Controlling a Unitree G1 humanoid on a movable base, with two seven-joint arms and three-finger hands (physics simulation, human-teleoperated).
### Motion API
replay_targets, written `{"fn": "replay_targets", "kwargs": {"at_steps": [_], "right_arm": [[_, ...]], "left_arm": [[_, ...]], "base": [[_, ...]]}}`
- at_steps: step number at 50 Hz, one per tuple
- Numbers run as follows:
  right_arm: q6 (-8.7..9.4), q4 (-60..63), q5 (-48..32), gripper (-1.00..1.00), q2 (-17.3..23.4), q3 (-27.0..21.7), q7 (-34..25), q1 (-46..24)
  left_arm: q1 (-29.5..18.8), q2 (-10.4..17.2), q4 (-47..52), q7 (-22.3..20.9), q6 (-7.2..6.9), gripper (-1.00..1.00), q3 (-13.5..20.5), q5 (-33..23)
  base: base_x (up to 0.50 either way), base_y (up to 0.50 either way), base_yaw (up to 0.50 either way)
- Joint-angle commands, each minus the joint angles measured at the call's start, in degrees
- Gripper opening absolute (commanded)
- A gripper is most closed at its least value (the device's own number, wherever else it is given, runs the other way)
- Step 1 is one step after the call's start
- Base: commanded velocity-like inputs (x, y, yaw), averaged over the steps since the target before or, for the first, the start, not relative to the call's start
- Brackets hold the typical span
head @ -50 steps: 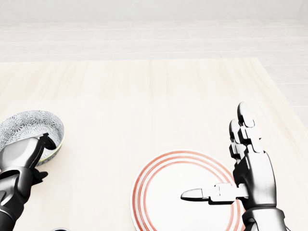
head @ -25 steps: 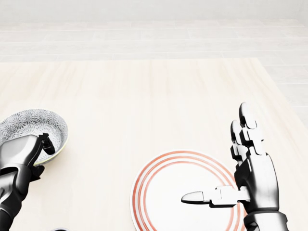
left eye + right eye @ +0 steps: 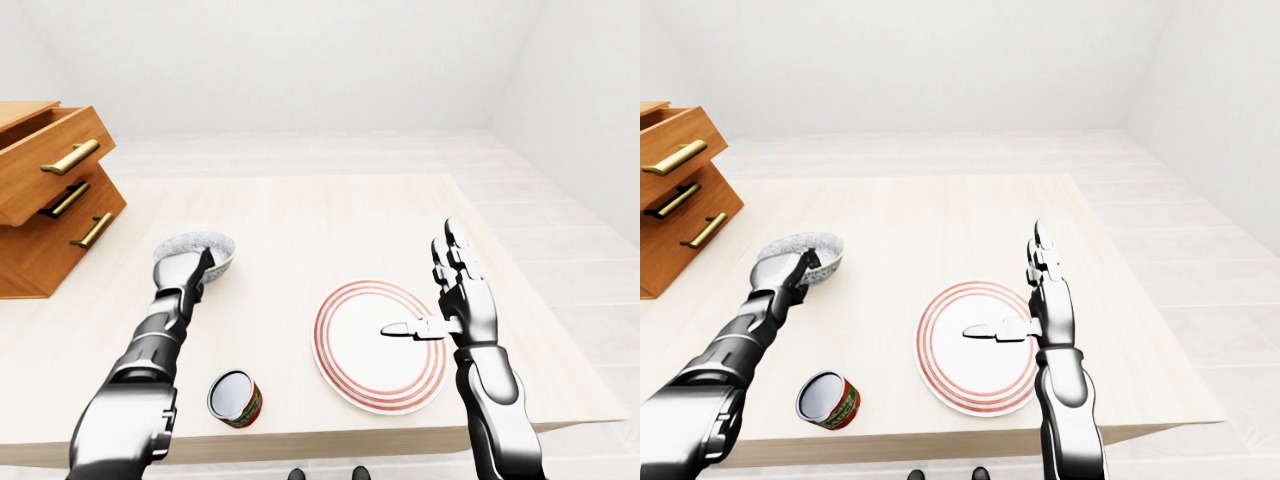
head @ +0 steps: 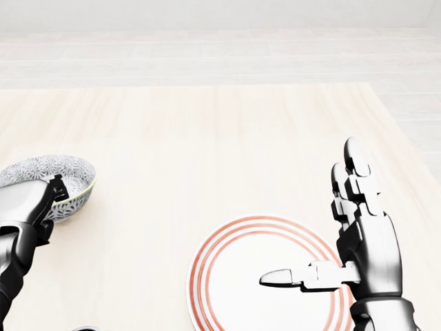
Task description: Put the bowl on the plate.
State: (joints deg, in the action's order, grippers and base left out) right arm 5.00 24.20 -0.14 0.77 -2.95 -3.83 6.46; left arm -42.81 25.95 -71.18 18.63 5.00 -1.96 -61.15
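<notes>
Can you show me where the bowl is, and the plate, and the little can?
bowl (image 4: pixel 43 169): head view, on its patterned inside.
plate (image 4: pixel 234 298): head view, on the bare white middle.
can (image 3: pixel 232 394): left-eye view, on its dark round end.

I roll left hand (image 4: pixel 21 207) up toward head view's upper left; bowl (image 4: pixel 69 176), rim pinched in its fingers (image 4: pixel 55 187), tips from nearly level to tilted.
</notes>
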Motion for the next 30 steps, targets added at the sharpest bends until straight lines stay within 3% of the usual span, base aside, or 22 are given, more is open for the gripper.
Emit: {"fn": "replay_targets", "kwargs": {"at_steps": [1, 4, 6, 17, 18, 19, 30], "right_arm": [[0.00, -0.1, -0.2, 1.00, 0.0, 0.0, 0.0, -0.2], [0.00, -0.2, -0.1, 1.00, -0.1, 0.0, 0.0, -0.2], [0.00, -0.3, -0.1, 1.00, -0.1, 0.0, 0.0, -0.1], [0.00, -0.4, -0.2, 1.00, -0.3, 0.3, 0.0, 0.6], [0.00, -0.3, -0.2, 1.00, -0.3, 0.2, 0.1, 0.7], [0.00, -0.1, -0.1, 1.00, -0.3, 0.3, 0.1, 0.8], [0.00, 0.6, -0.2, 1.00, -0.3, 0.4, 0.2, 1.5]], "left_arm": [[-1.3, 0.8, 0.3, 1.9, 0.00, -0.55, 0.0, -1.9], [-1.3, 0.8, 0.3, 1.8, 0.00, -0.57, 0.3, -1.7], [-1.2, 0.8, 0.6, 1.9, 0.00, -0.71, 0.1, -2.0], [-1.2, 0.8, 0.9, 1.5, 0.00, -0.80, 0.7, -1.7], [-1.2, 0.7, 1.0, 1.5, 0.00, -0.97, 0.8, -1.4], [-1.1, 0.9, 1.3, 1.7, 0.00, -1.00, 0.1, -2.4], [-1.0, 0.5, 3.0, 0.5, 0.00, -1.00, 1.4, -0.7]], "base": [[0.00, 0.00, 0.00], [0.00, 0.00, 0.00], [0.00, 0.00, 0.00], [0.00, 0.00, 0.00], [0.00, 0.00, 0.00], [0.00, 0.00, 0.00], [0.00, 0.00, 0.00]]}}
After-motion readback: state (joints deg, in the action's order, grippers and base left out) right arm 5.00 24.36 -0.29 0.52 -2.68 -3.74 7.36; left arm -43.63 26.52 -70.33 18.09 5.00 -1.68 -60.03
